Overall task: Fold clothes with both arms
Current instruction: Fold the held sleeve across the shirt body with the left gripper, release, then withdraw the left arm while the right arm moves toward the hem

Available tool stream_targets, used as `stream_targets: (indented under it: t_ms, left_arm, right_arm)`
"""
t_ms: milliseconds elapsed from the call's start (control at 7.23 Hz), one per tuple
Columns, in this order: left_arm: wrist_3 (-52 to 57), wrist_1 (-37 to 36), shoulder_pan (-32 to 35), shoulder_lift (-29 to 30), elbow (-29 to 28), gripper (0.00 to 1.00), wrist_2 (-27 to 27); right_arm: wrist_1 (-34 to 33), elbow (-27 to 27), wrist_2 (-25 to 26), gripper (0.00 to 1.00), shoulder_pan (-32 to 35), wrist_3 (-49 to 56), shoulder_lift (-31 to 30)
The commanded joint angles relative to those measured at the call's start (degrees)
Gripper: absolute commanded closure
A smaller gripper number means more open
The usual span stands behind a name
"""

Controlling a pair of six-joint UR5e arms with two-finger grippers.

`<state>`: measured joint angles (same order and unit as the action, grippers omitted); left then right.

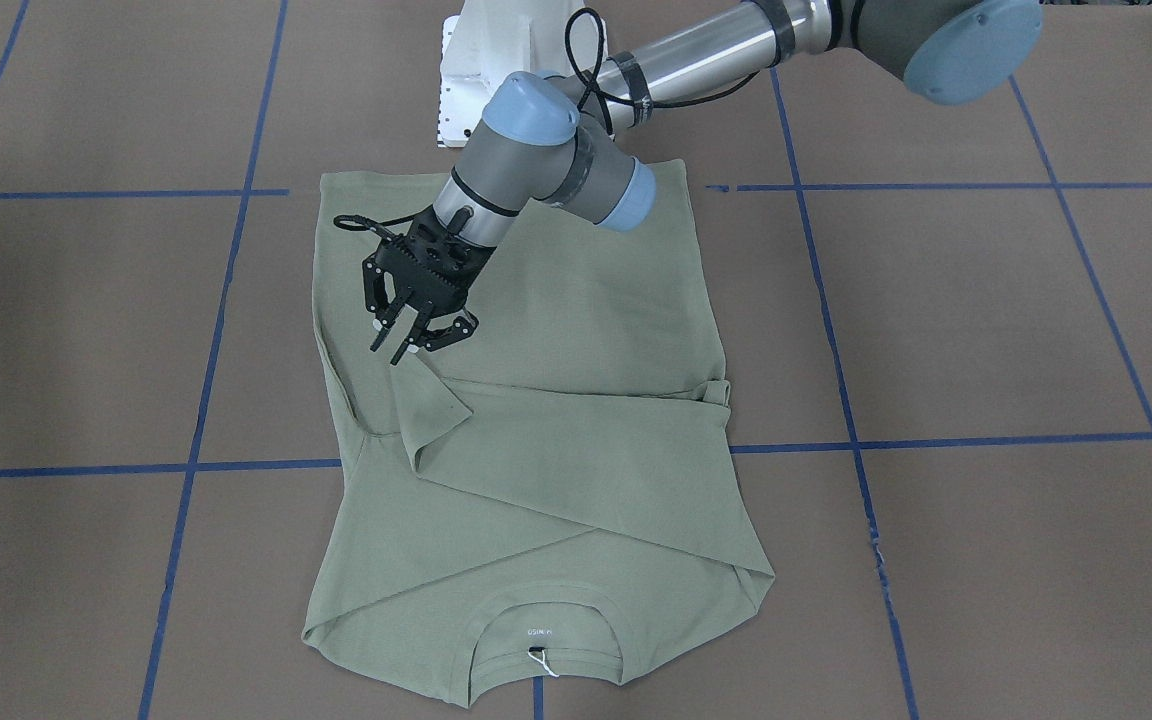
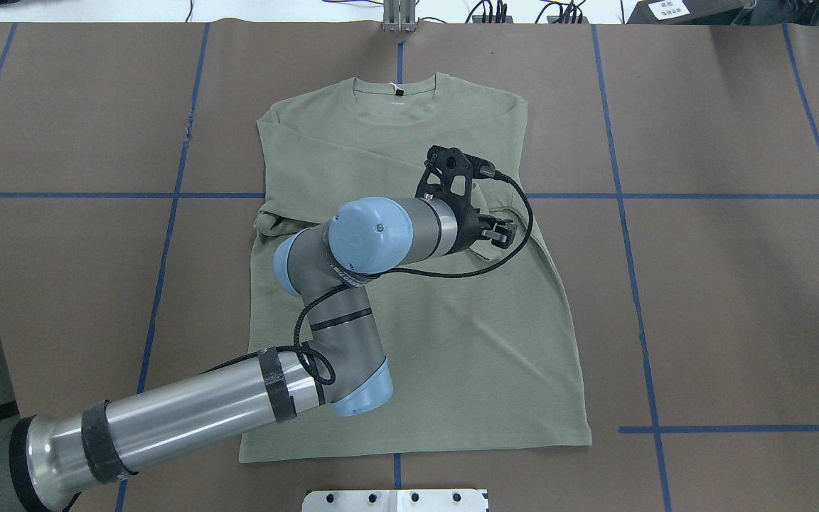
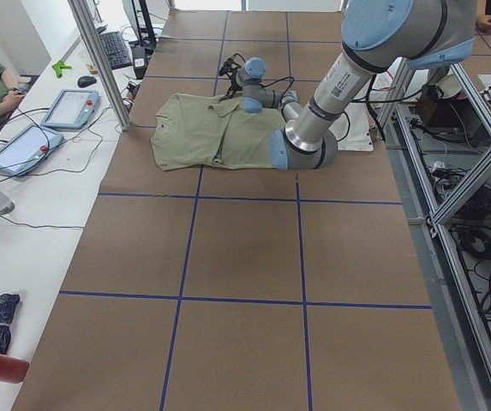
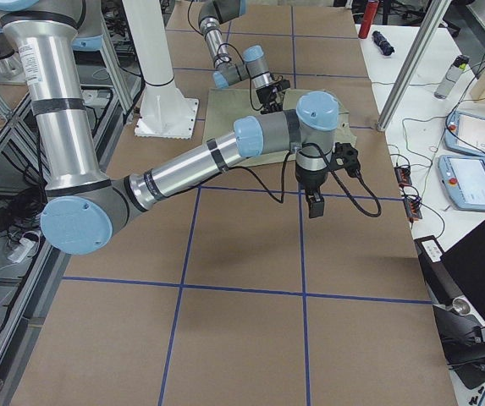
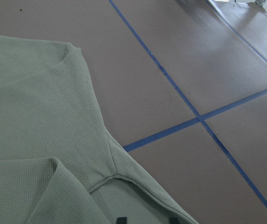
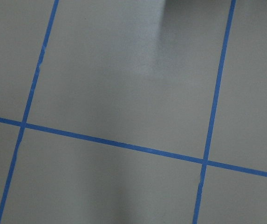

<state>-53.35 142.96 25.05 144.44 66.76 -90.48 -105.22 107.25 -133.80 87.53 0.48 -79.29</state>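
Sage-green long-sleeved knit shirt (image 1: 586, 300) (image 2: 452, 341) (image 3: 202, 137) (image 5: 30, 116) lies flat on the brown paper-covered worktop (image 1: 986, 320), which is gridded with blue tape lines (image 6: 114, 142). The round neck with its white label (image 1: 542, 633) faces away from the robot, and the hem lies near the white pedestal base (image 1: 481, 60). Both sleeves are folded in across the chest. One runs slantwise over the body and ends in a loose cuff (image 1: 436, 405).

The silver-grey left arm with light-blue joint caps (image 2: 189, 409) reaches across the shirt. The black two-finger left gripper (image 1: 416, 340) (image 2: 498, 231) points down at the cloth, just beside that cuff and close to the shirt's side edge. Its jaws stand parted with nothing between them. In the left wrist view two dark fingertips (image 5: 120, 219) show apart at the bottom edge, over the knit. Cannot tell if they touch the fabric.

The right arm (image 4: 183, 169) stretches out over bare worktop, well apart from the shirt. The black right gripper (image 4: 314, 205) hangs pointing down. It shows only in the side view, so cannot tell how its jaws stand. The right wrist view gives only paper and tape.
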Motion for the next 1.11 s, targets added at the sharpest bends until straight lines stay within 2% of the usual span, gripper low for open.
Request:
stream_targets:
  t_ms: [0,138,277,415,553,692,830,969]
  left_arm:
    - [0.87,-7.02,1.75,-1.35,2.74,0.0,-0.48]
    - [0.96,-15.87,3.67,-4.58,10.24,0.0,-3.44]
    - [0.97,-23.52,6.3,-10.44,20.41,0.0,-7.91]
    - [2.97,-27.95,6.85,-17.81,30.35,0.0,-8.3]
    - [4.55,-32.26,7.64,-22.67,37.67,0.0,-8.3]
    - [3.7,-33.61,7.91,-27.24,42.53,0.0,-8.39]
    - [3.43,-33.27,7.91,-33.64,47.88,0.0,-8.39]
    - [-1.88,-33.09,7.82,-38.49,52.46,0.0,-8.31]
  right_arm:
    - [3.23,0.15,-1.45,0.0,-0.77,-0.73,0.27]
    - [5.53,0.58,-1.81,0.0,-3.13,-8.57,0.27]
    - [11.81,1.02,-1.47,0.0,-7.07,-19.61,0.19]
    - [19.27,1.11,0.45,0.0,-11.8,-28.86,-0.42]
    - [24.39,1.9,3.17,0.0,-16.46,-38.35,-0.69]
    - [26.36,5.3,6.06,0.0,-21.3,-45.93,-2.78]
    - [28.21,11.16,11.66,0.0,-27.17,-53.23,-7.59]
    - [31.79,14.96,12.94,0.0,-32.19,-62.35,-12.42]
